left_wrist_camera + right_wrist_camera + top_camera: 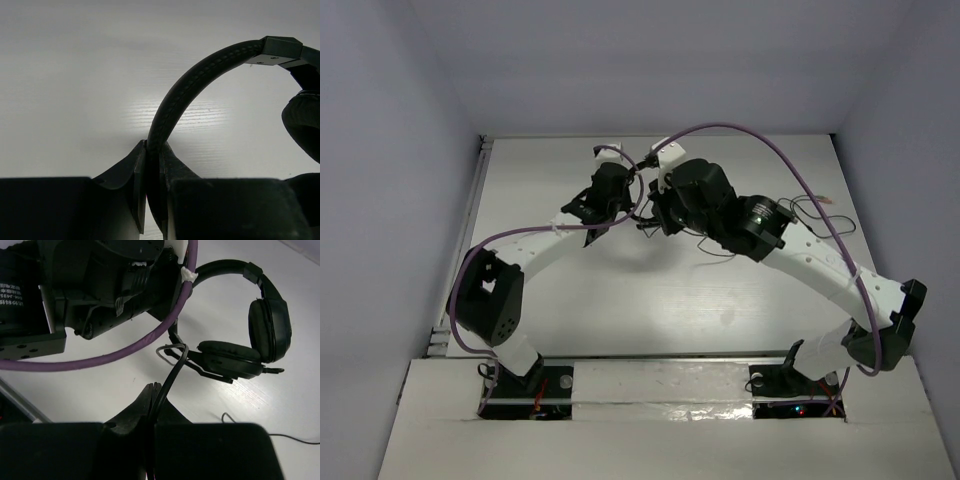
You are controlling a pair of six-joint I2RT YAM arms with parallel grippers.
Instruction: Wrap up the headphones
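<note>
At the near edge of the table stand only the two arm bases; the work is farther out, where both arms meet at the headphones. The right gripper is pinched tight on the thin black cable, close to the lower earcup, with a small loop of cable showing just above the fingers. Beyond it, the left gripper is clamped on the headband; whether the earcups rest on the table or hang clear I cannot tell. Out to the right, the rest of the cable trails loose across the table, and a loop of it shows around the headband's end by the lower earcup. I judge the wrapping barely begun: both grips are made, and most of the winding is left to do.
</note>
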